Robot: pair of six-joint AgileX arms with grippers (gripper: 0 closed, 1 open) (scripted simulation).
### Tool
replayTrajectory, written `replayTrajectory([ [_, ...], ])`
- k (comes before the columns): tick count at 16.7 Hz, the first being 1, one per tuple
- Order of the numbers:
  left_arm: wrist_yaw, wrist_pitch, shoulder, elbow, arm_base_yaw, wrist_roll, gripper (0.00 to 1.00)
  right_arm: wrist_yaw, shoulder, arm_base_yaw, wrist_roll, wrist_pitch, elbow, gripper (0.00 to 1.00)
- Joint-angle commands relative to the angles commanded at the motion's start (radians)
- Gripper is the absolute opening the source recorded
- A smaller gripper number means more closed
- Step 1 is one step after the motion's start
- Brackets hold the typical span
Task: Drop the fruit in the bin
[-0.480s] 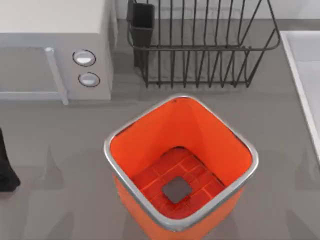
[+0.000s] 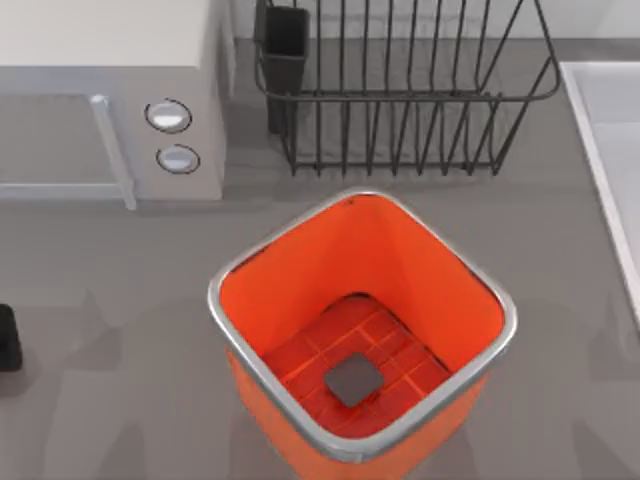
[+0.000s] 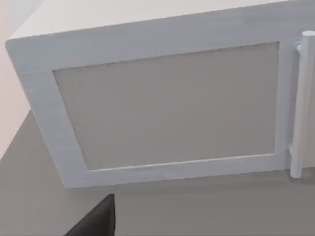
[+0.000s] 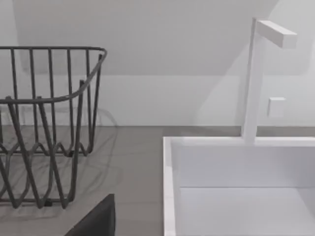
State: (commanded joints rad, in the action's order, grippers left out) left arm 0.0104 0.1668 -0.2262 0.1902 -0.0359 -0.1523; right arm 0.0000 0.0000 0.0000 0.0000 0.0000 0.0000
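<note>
The large orange square bin (image 2: 362, 325) with its shiny silver rim stands at the table's near centre, a dark grey square pad (image 2: 353, 379) on its gridded floor (nothing red beside it). My left gripper (image 2: 6, 338) sits at the far left edge; jaw opening I cannot tell.

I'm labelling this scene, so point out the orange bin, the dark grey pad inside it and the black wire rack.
bin (image 2: 225, 290): top view, on its silver rim's left corner.
dark grey pad (image 2: 353, 379): top view, its centre, on the bin's gridded floor.
black wire rack (image 2: 400, 96): top view, on its front rail.
</note>
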Motion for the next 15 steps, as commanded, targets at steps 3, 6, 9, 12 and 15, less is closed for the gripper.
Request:
replayTrajectory([
  [3,0.002,0.153,-0.257,0.178,-0.027,-0.144,1.0,0.0,0.0,0.0,0.0,0.0,0.0,1.0],
  [6,0.0,0.321,-0.581,0.369,-0.052,-0.304,1.0,0.0,0.0,0.0,0.0,0.0,0.0,1.0],
  [9,-0.005,0.484,-0.908,0.55,-0.073,-0.46,1.0,0.0,0.0,0.0,0.0,0.0,0.0,1.0],
  [12,-0.011,0.63,-1.172,0.701,-0.088,-0.596,1.0,0.0,0.0,0.0,0.0,0.0,0.0,1.0],
  [15,-0.015,0.742,-1.342,0.806,-0.098,-0.695,1.0,0.0,0.0,0.0,0.0,0.0,0.0,1.0],
])
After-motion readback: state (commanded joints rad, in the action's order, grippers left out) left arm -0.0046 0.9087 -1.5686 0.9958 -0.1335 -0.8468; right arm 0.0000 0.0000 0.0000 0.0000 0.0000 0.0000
